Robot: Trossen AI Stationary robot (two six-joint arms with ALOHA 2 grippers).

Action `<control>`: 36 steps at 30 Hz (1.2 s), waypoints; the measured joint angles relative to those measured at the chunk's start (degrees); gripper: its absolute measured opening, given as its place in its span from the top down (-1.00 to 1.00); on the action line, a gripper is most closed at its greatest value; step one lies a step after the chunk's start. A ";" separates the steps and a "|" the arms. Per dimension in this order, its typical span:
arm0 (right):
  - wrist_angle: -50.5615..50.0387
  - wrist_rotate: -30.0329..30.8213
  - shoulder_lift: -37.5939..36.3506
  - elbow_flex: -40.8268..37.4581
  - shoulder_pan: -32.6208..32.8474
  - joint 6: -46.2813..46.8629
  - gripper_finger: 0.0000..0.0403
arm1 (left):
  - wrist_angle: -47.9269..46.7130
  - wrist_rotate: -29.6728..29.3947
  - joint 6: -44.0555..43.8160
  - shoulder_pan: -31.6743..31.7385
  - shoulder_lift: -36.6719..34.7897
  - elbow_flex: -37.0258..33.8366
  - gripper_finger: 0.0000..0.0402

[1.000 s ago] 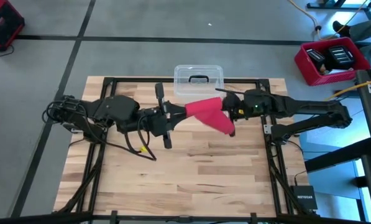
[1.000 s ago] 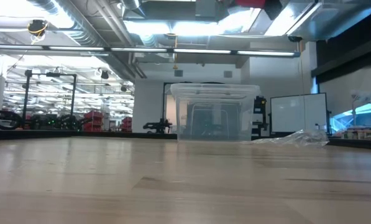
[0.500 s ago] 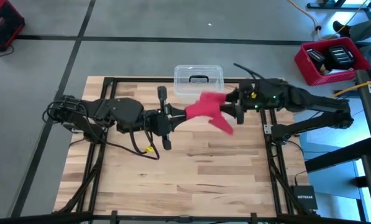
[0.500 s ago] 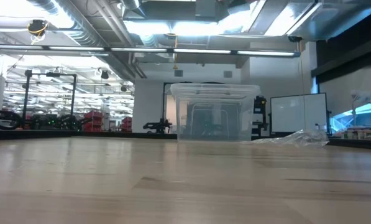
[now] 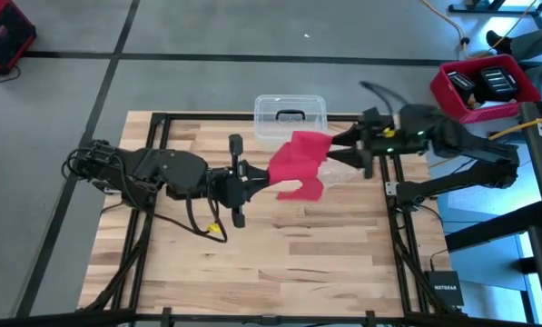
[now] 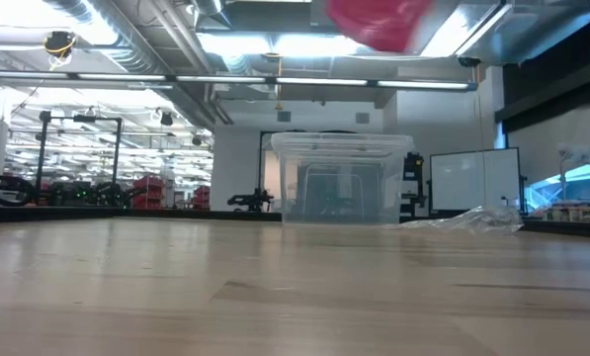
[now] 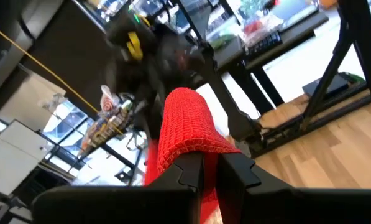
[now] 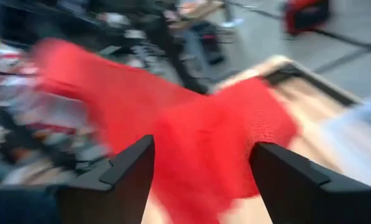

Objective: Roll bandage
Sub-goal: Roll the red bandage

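The bandage [image 5: 298, 160] is a bright red cloth strip, held high above the table between the two arms. Its lower bulge [image 6: 378, 20] shows at the top of the low view. My left gripper [image 5: 255, 176], pointing about level toward the table's right, is shut on the bandage's left end. My right gripper [image 5: 347, 153] stands open just right of the bandage's far right corner. In the right wrist view its fingers spread wide, with blurred red cloth [image 8: 197, 118] in front of them. The bandage's loose flap [image 5: 309, 189] hangs on the near side. My left gripper pinches the bandage's left end [image 7: 205, 163] between its two fingers, coming level from the table's left. The cloth bunches up in a hump [image 7: 184, 121] just beyond the fingertips and is clear of the table. My right gripper is close to the bandage's far right corner [image 5: 325, 143]; I cannot tell whether a finger touches it.
A clear plastic box [image 5: 290, 115] with a dark handle stands at the table's far edge, below and behind the bandage. A crinkled clear wrapper [image 6: 472, 220] lies on the table to its right. The near half of the wooden table [image 5: 280, 263] is bare. A red bin [image 5: 484, 86] stands beyond the table's right side.
My right gripper, still open, has risen and drawn back toward the table's right edge, rolling as it went. The bandage's right part has swung toward the far edge and bunched up. Its long trailing end has shortened to a small flap, and the cloth sags lower into the low view.
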 joint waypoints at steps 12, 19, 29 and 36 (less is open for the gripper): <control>-20.23 -3.09 -0.77 6.13 0.04 -4.70 -0.28 | -2.50 -0.02 -2.70 0.94 0.00 0.00 0.91; -27.32 18.42 -0.23 1.28 -0.05 -2.48 -0.28 | -2.49 -0.02 -3.24 0.92 0.00 0.00 0.91; -19.37 16.48 -0.37 -11.70 3.68 -6.51 -0.28 | -2.45 -0.04 -3.20 0.98 0.00 0.00 0.91; 4.29 21.80 -0.39 -24.78 10.78 -15.16 -0.28 | -0.49 -3.88 -0.94 1.29 0.00 -0.04 0.91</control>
